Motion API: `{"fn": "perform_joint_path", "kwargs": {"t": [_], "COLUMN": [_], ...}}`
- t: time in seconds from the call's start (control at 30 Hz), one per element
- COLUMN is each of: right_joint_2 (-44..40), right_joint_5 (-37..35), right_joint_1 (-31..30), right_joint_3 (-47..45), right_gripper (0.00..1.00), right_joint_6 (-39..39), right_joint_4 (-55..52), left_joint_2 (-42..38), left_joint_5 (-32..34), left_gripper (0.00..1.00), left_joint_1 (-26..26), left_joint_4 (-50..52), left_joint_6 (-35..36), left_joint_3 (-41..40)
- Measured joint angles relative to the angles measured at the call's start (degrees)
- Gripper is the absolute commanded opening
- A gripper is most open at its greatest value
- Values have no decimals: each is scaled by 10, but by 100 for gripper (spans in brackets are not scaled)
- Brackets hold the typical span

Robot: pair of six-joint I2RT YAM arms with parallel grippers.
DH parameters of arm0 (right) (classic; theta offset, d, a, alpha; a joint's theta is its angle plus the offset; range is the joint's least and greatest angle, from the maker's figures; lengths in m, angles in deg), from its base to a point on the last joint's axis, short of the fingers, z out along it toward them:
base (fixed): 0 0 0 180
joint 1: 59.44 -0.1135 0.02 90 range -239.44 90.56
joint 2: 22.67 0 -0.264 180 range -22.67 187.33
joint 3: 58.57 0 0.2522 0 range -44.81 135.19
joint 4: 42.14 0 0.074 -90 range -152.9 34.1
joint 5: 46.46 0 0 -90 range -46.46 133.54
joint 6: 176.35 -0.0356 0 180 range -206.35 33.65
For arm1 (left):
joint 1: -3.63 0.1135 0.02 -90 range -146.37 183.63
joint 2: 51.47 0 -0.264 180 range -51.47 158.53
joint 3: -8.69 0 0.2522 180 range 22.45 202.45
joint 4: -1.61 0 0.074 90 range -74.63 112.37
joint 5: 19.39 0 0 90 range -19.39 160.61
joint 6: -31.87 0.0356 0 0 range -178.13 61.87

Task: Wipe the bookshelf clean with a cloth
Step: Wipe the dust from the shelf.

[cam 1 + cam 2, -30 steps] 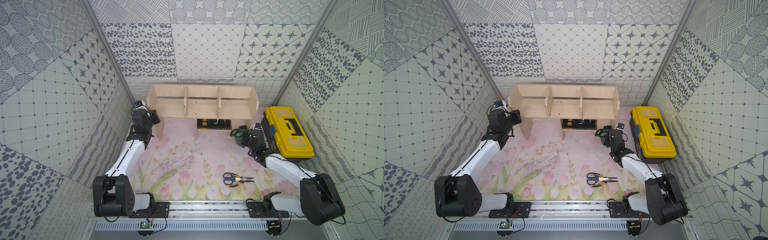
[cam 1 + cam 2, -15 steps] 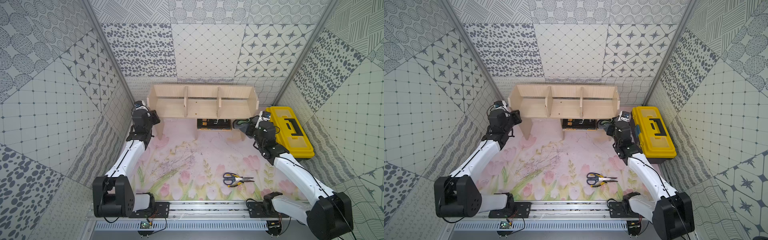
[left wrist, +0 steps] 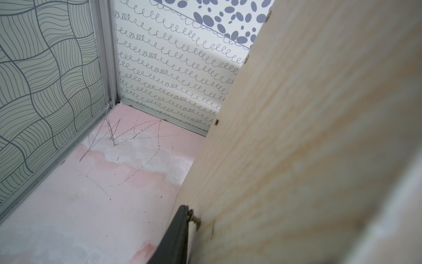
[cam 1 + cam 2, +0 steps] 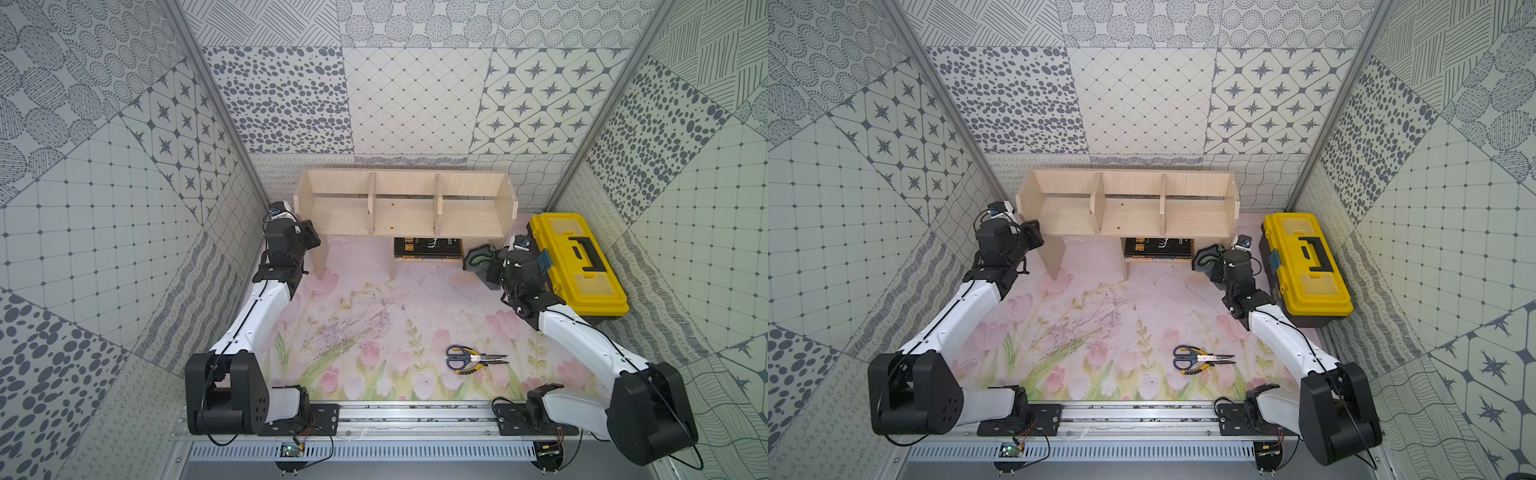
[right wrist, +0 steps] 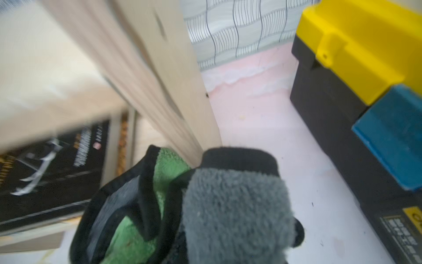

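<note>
toolbox [image 4: 577,262] just right of the bookshelf [image 4: 403,216], books [image 4: 428,248] beneath it, scissors [image 4: 473,358] on the desk [image 4: 374,291]; its long axis runs side to side; right end effector [image 4: 489,264] clamps the cloth [image 4: 477,257] at its right panel, left end effector [image 4: 309,237] grips the left panel

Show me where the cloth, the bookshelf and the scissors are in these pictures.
cloth [image 4: 474,258]: in a top view, on its bunched dark grey face.
bookshelf [image 4: 401,214]: in a top view, on the shelf board of the middle bay.
scissors [image 4: 478,357]: in a top view, at the pivot between handles and blades.
</note>
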State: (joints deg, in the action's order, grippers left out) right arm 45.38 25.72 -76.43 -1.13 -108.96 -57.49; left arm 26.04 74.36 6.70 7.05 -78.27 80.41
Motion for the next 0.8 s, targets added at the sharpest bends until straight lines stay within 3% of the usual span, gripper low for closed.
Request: {"fn": "perform_joint_path", "kwargs": {"t": [0.2,0.43,0.6,0.8], "right_joint_2": [-11,130,218,274], "right_joint_5": [-40,-61,-59,-49], "right_joint_1": [-117,-262,-309,-313], "right_joint_3": [64,157,216,191], "right_gripper": [0,0,0,0], "right_joint_6": [43,68,75,38], "right_joint_4": [2,55,86,123], "left_joint_2": [0,0,0,0], "left_joint_5": [0,1,1,0], "left_gripper": [0,0,0,0], "left_joint_1": [0,0,0,0], "left_joint_4": [0,0,0,0], "left_joint_6": [0,1,1,1], "left_joint_3": [0,0,0,0]}}
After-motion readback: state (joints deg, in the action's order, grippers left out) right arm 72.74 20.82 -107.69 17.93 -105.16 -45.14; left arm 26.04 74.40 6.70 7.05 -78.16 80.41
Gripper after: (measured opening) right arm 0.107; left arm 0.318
